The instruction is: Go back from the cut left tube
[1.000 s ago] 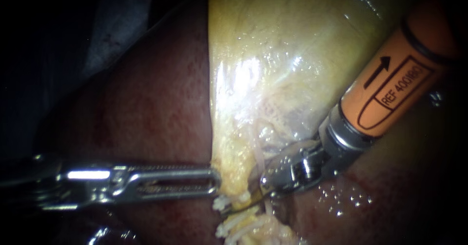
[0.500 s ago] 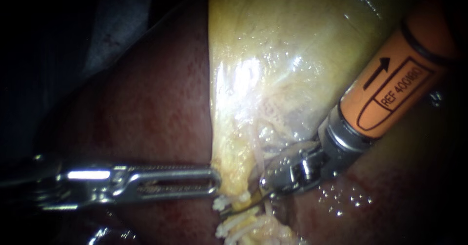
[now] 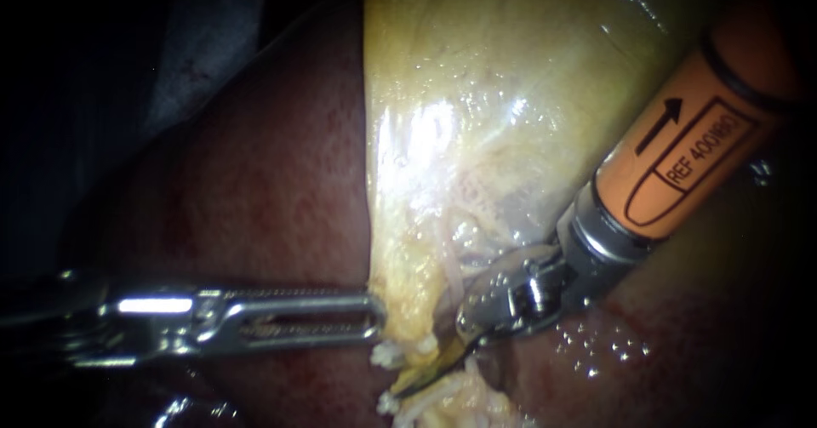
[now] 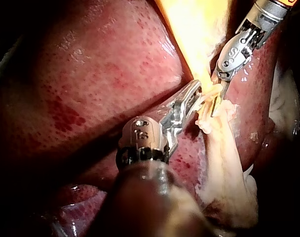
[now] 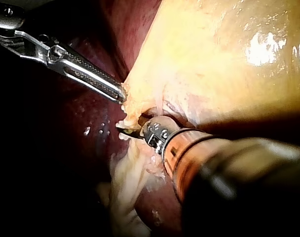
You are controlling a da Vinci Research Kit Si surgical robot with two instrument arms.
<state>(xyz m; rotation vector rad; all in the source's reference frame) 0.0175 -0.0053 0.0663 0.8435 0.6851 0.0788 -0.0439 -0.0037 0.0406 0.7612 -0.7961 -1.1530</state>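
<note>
My left instrument (image 3: pixel 374 313) comes in level from the left, its slotted jaws shut on the lower edge of the yellow gallbladder (image 3: pixel 477 71). My right instrument (image 3: pixel 410 384), with an orange sleeve, reaches down from the upper right. Its thin blades are slightly parted, pointing down-left just under that edge. A white cut tube end (image 3: pixel 387 356) shows beside the blades, and another pale stump (image 3: pixel 390 404) lies just below. In the left wrist view the blades (image 4: pixel 215 106) sit right ahead of my left instrument's jaws (image 4: pixel 194 94), against frayed pale tissue (image 4: pixel 224 163).
Dark red liver (image 3: pixel 255 190) fills the area left of the gallbladder and lies under both instruments. A wet patch with small bubbles (image 3: pixel 596 351) sits under the right instrument's wrist. Pale stringy tissue (image 3: pixel 451 398) hangs below the cut.
The right instrument's blades have begun to open, the lower one swinging slightly down. The left instrument and the gallbladder edge have held still.
</note>
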